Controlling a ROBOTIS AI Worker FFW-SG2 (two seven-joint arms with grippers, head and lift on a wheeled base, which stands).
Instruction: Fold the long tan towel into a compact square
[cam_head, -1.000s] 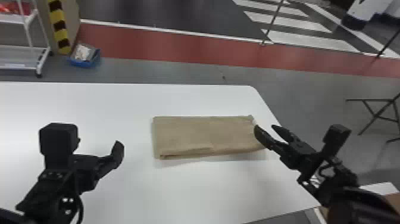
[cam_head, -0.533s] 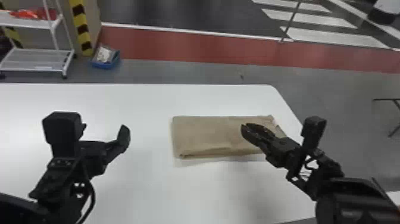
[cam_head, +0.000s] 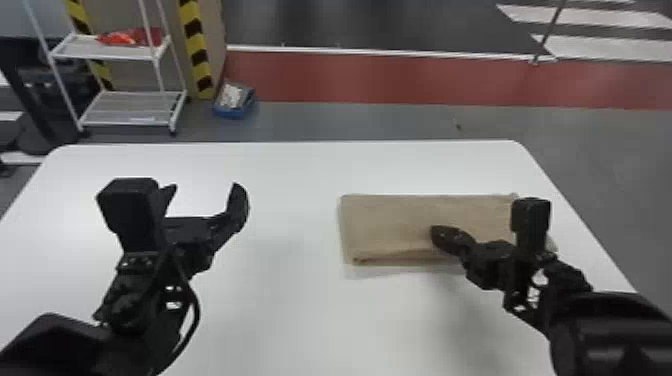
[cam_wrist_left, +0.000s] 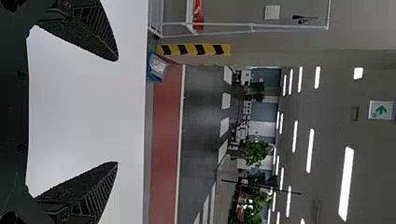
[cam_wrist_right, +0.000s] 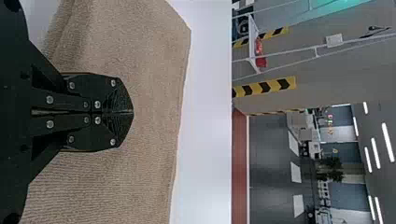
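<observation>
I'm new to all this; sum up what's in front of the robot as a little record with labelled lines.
cloth: tan towel, folded into a flat oblong, not a square
surface: white table
left gripper: open, above the table, left of the towel
right gripper: shut, over the towel
behind the table: white shelf rack and a blue bin on the floor

The towel (cam_head: 387, 220) lies on the bench (cam_head: 300, 315), towards its right edge. Over the towel is the right gripper (cam_head: 440, 237); left of it, over the bench, the left gripper (cam_head: 207, 192). Behind the bench, left, stands a rack (cam_head: 132, 109), a bin (cam_head: 234, 109) just to its right.
</observation>
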